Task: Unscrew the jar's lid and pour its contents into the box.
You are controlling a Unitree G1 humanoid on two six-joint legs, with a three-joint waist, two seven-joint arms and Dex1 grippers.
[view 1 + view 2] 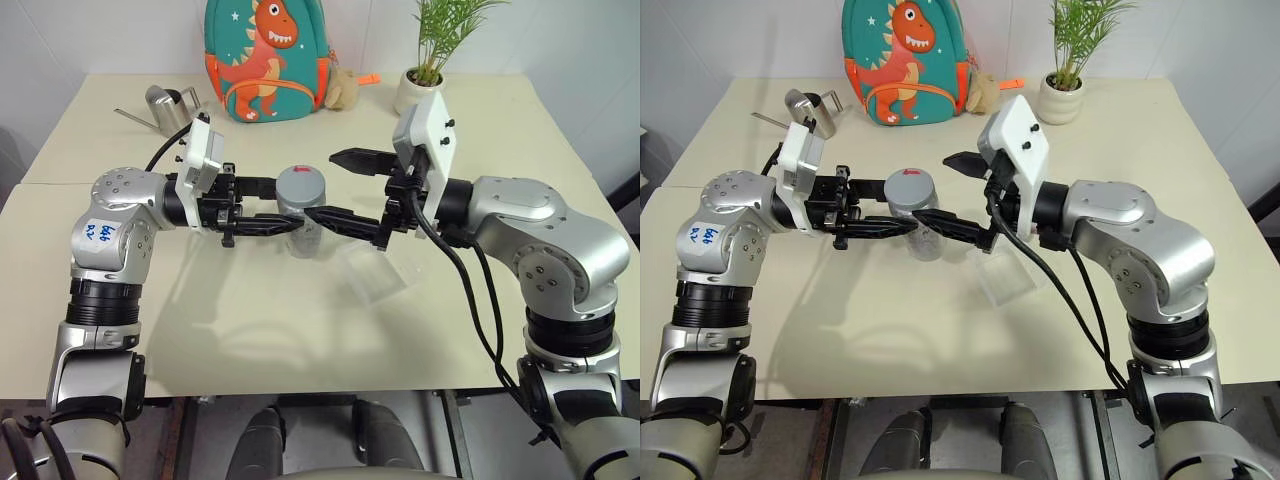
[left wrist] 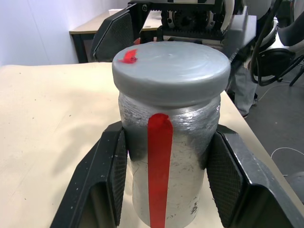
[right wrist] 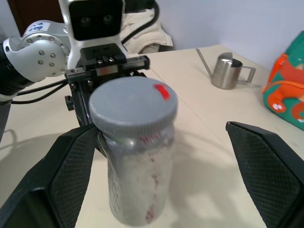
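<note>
Left gripper (image 1: 262, 226) jaws clamp the lidded jar (image 1: 301, 214); right gripper (image 1: 340, 187) jaws gape wide around the lid (image 1: 301, 183), holding nothing.

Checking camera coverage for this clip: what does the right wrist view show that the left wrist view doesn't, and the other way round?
Right wrist view: the steel watering can and part of the dinosaur backpack on the table, plus the left gripper seen from the front, shut on the jar.

Left wrist view: the red stripe down the jar's side and the left pads pressed against its body.

Both: the grey lid, still on, with its small red mark, and the right gripper open, one finger either side of the jar.
</note>
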